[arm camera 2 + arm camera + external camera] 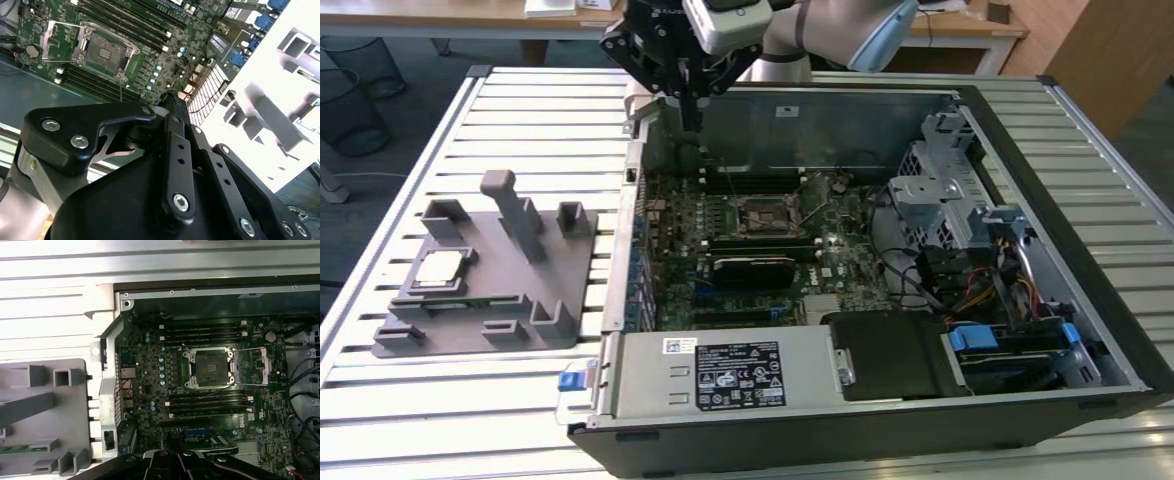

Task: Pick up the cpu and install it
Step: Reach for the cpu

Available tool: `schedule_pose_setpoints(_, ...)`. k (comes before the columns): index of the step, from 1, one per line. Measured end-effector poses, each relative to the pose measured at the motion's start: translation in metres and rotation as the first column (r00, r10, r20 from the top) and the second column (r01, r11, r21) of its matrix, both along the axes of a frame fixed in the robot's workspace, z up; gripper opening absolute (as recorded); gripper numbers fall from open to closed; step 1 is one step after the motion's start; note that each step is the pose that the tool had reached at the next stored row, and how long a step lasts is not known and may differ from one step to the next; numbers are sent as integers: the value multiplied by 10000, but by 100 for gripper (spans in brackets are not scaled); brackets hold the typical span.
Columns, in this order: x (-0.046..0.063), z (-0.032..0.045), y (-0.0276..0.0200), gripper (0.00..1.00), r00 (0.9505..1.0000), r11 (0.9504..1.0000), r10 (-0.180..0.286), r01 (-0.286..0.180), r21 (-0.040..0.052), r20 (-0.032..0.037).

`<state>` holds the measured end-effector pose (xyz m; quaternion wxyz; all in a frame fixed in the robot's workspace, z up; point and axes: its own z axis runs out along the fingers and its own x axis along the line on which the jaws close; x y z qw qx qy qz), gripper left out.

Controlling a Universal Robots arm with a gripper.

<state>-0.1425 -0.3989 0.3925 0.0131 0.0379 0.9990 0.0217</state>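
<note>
Grey plastic tray [483, 322] with upright posts sits at the left of the slatted table [520, 110]. The cpu [440, 268] lies flat on the tray's left part, well apart from the arm. Further right, the end effector [688, 118] hangs above the far left corner of the open computer case [854, 120], its jaws closed together and holding nothing. Inside the case, the motherboard's socket [761, 213] lies uncovered, seen in both wrist views [105, 50] [209, 367]. A black ribbed block [750, 270] sits just nearer.
</note>
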Motion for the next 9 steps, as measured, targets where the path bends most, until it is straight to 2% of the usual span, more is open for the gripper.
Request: schedule_pose_setpoints(9,-31,-1,0,11,10000,10000,0,0,-1,0)
